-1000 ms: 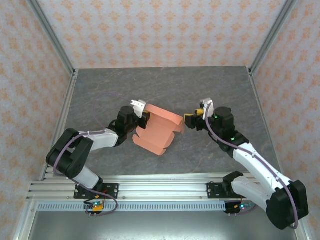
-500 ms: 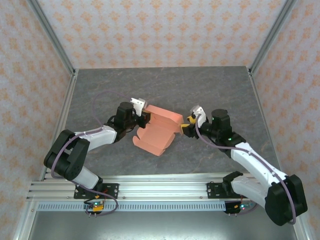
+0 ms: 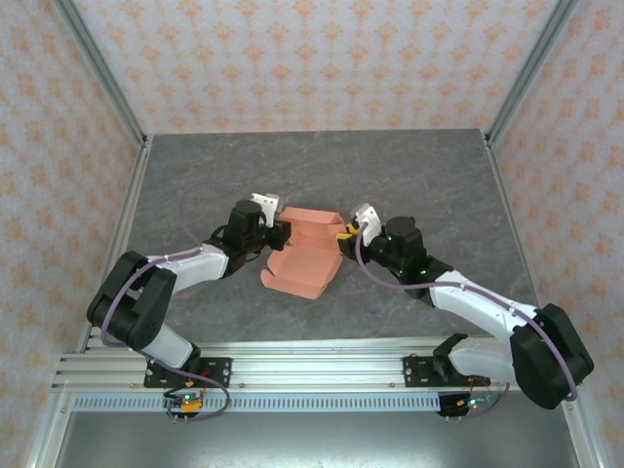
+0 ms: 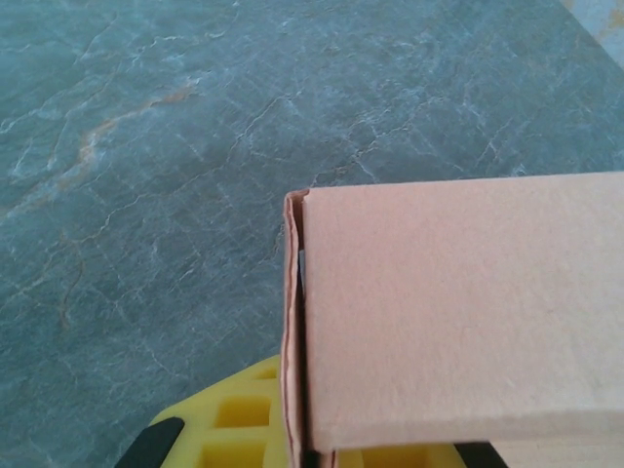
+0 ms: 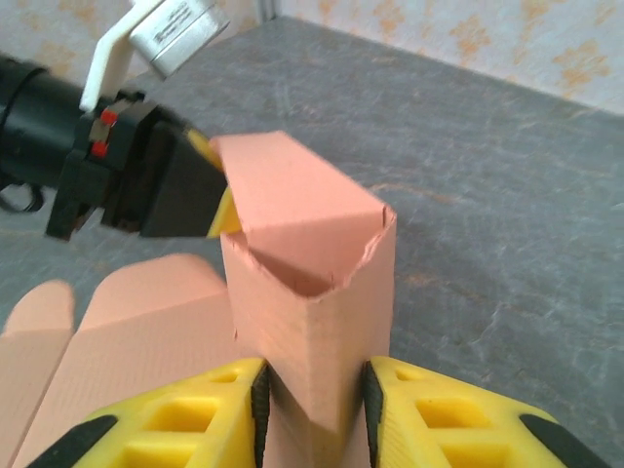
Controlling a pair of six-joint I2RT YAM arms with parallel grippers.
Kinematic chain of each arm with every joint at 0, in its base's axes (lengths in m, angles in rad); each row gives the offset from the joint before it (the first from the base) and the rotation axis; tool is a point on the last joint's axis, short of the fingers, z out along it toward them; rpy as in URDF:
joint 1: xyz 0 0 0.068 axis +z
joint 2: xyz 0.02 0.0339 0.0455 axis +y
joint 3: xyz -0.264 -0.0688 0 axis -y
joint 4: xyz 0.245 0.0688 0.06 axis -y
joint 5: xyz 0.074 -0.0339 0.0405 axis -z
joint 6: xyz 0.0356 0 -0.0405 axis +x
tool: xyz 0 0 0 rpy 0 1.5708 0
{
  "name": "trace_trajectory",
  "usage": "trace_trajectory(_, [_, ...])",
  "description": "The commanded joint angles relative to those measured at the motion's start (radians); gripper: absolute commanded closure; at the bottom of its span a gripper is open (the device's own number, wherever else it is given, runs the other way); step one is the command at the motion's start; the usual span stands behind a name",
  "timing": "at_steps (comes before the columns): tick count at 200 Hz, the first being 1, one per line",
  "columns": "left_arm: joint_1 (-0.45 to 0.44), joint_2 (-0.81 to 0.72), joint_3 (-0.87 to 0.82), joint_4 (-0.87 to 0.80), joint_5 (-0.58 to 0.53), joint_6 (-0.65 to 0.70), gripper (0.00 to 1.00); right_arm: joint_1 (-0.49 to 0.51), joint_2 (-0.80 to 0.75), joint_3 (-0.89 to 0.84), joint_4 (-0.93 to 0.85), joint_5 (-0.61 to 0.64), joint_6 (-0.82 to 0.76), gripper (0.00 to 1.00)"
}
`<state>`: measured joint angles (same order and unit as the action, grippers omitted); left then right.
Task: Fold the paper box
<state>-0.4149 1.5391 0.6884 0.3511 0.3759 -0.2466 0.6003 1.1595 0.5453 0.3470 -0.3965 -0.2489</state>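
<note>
The salmon-orange thin-card paper box [image 3: 302,261], partly folded with a raised wall and flat rounded flaps, is clamped by the left gripper [image 3: 281,232] and the right gripper [image 5: 312,385].

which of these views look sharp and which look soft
Top external: even light, sharp throughout, barely any shadows; left wrist: table veining crisp, nearest edge of the paper box slightly soft; right wrist: box crisp, back wall blurred, no glare.

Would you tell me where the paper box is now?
In the top view, the paper box sits mid-table between the arms, the left gripper clamped on its left end and the right gripper pinching its raised right corner.
</note>
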Motion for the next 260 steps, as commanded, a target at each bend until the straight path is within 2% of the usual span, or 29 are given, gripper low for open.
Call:
trace_trajectory(1, [-0.024, -0.015, 0.031, -0.042, -0.067, -0.036, 1.00, 0.021, 0.013, -0.009, 0.146, 0.149, 0.040, 0.68])
trace_trajectory(39, [-0.072, -0.037, 0.045, -0.098, -0.166, -0.067, 1.00, 0.071, 0.082, 0.004, 0.165, 0.217, 0.036, 0.68])
trace_trajectory(85, [-0.100, -0.073, 0.058, -0.136, -0.209, -0.122, 1.00, 0.084, 0.155, 0.001, 0.209, 0.258, 0.035, 0.68])
trace_trajectory(100, [-0.111, -0.088, 0.056, -0.147, -0.230, -0.144, 1.00, 0.090, 0.172, -0.003, 0.232, 0.312, 0.035, 0.67])
trace_trajectory(115, [-0.125, -0.103, 0.051, -0.150, -0.256, -0.167, 1.00, 0.100, 0.195, -0.005, 0.261, 0.350, 0.031, 0.61])
trace_trajectory(142, [-0.142, -0.112, 0.043, -0.146, -0.269, -0.211, 1.00, 0.102, 0.252, -0.005, 0.327, 0.434, 0.067, 0.61])
trace_trajectory(180, [-0.160, -0.100, 0.053, -0.182, -0.280, -0.239, 1.00, 0.129, 0.325, 0.040, 0.375, 0.632, 0.071, 0.72])
trace_trajectory(214, [-0.185, -0.077, 0.084, -0.233, -0.327, -0.346, 1.00, 0.186, 0.412, 0.081, 0.439, 0.999, 0.100, 0.81])
trace_trajectory(227, [-0.197, -0.064, 0.097, -0.246, -0.344, -0.391, 1.00, 0.201, 0.438, 0.105, 0.436, 1.074, 0.122, 0.82])
trace_trajectory(236, [-0.210, -0.059, 0.110, -0.279, -0.377, -0.422, 1.00, 0.209, 0.457, 0.128, 0.410, 1.094, 0.137, 0.78])
trace_trajectory(249, [-0.229, -0.050, 0.126, -0.298, -0.403, -0.437, 1.00, 0.215, 0.474, 0.156, 0.393, 1.089, 0.158, 0.62])
trace_trajectory(260, [-0.241, -0.042, 0.141, -0.316, -0.423, -0.447, 1.00, 0.222, 0.482, 0.160, 0.416, 1.093, 0.150, 0.60])
